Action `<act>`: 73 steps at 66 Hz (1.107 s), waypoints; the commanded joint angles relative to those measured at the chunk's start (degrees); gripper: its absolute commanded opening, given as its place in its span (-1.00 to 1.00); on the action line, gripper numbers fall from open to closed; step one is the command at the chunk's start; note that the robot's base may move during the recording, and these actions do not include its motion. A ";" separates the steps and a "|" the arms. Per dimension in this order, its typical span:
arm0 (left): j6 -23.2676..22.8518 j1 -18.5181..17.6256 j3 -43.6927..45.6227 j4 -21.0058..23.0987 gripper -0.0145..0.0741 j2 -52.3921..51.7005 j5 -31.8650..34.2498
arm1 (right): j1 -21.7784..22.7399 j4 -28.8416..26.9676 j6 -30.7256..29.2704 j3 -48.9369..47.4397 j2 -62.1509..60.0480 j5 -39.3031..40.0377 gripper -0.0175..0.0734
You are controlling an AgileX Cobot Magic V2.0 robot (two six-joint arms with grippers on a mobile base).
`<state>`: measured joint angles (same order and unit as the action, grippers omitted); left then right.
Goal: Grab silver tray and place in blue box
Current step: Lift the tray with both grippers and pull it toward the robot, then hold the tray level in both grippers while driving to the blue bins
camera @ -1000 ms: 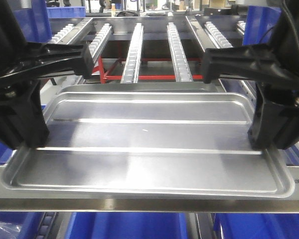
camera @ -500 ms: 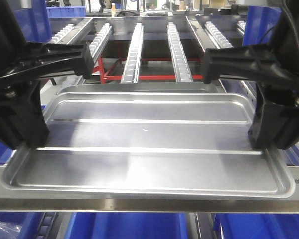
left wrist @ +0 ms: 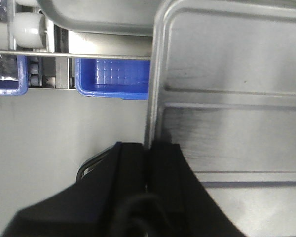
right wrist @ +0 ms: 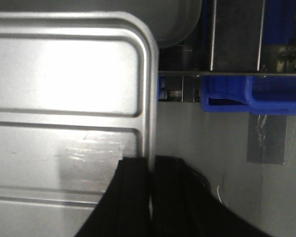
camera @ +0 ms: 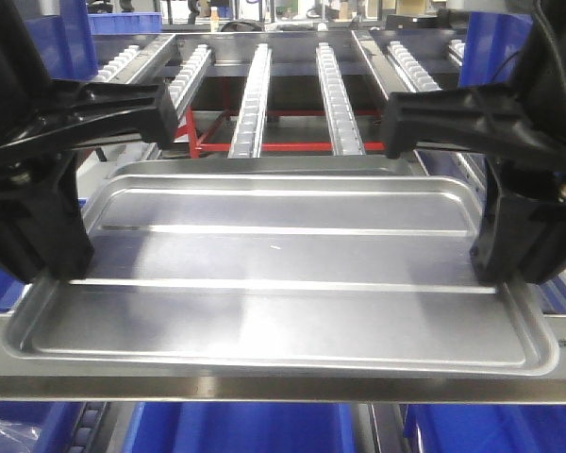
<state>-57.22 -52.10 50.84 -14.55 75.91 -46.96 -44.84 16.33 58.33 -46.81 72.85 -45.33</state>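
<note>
the left fingers (left wrist: 130,160) and right fingers (right wrist: 133,180) each clench an opposite side rim of the silver tray (camera: 283,255), one finger inside, one outside.

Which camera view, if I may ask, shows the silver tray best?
The front-facing view: nearly the whole silver tray shows, with both ridges. The left wrist view shows only its left end, the right wrist view its right end.

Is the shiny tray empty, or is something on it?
Empty. The silver tray shows only bare metal and its two ridges; the left gripper and right gripper pinch its side rims.
</note>
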 commanded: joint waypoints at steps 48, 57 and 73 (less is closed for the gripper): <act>-0.67 -0.28 1.40 -1.64 -0.91 -1.84 -0.39 | 0.07 2.40 -0.22 -1.18 -1.44 -0.70 -0.48; -0.67 -0.28 1.40 -1.64 -0.91 -1.84 -0.39 | 0.07 2.40 -0.22 -1.18 -1.44 -0.70 -0.48; -0.67 -0.28 1.40 -1.64 -0.91 -1.84 -0.39 | 0.07 2.40 -0.22 -1.18 -1.44 -0.70 -0.48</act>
<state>-57.22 -52.10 50.84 -14.55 75.87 -47.09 -44.84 16.33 58.33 -46.81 72.85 -45.33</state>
